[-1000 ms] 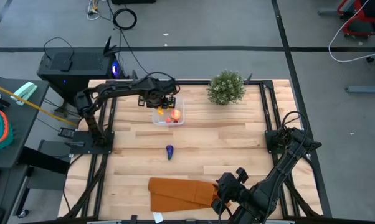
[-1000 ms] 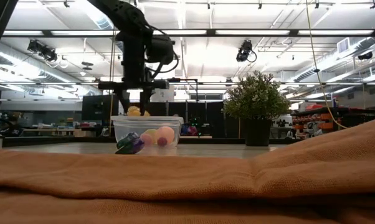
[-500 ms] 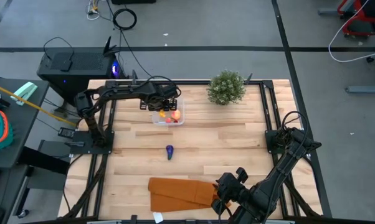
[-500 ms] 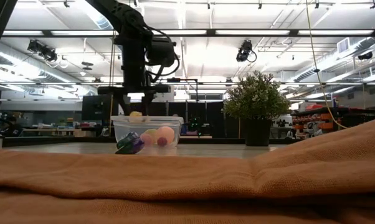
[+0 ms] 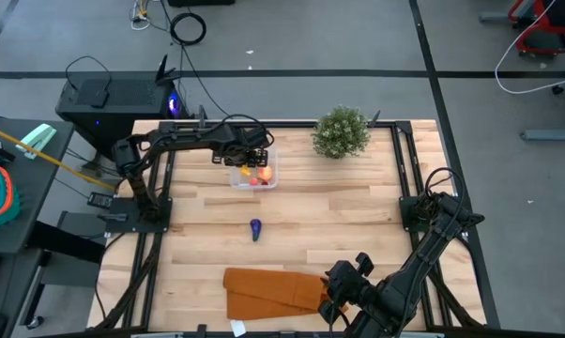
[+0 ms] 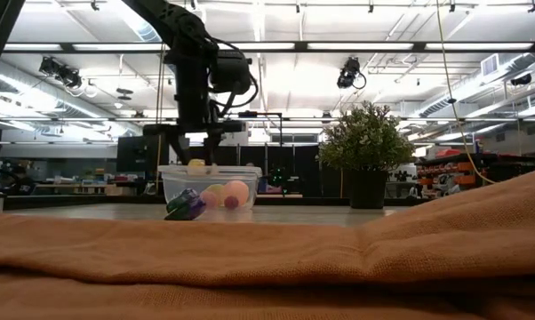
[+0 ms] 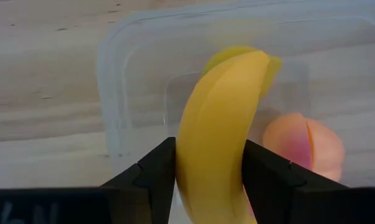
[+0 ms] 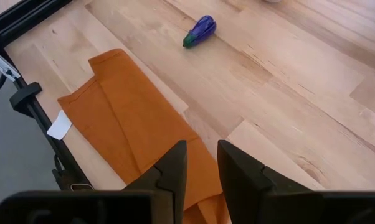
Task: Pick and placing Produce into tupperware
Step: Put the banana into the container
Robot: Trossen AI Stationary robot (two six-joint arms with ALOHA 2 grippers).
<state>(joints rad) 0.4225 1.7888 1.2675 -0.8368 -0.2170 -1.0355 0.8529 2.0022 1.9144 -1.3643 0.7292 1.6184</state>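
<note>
While the banana (image 7: pixel 222 130) hangs over the tupperware (image 7: pixel 113 93), its long axis runs straight out from the left gripper (image 7: pixel 209 171), whose fingers pinch it partway along its body. Below sits a peach fruit (image 7: pixel 303 149). Right gripper (image 8: pixel 202 165) waits over the orange cloth (image 8: pixel 131 137), fingers slightly parted.

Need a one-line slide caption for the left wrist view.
Left gripper holds a yellow toy banana over the clear plastic tupperware, where a peach-red round fruit lies.

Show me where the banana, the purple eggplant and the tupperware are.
banana (image 7: pixel 222 130): left wrist view, middle of its yellow body.
purple eggplant (image 8: pixel 200 30): right wrist view, its purple body.
tupperware (image 7: pixel 113 81): left wrist view, its clear rim.
</note>
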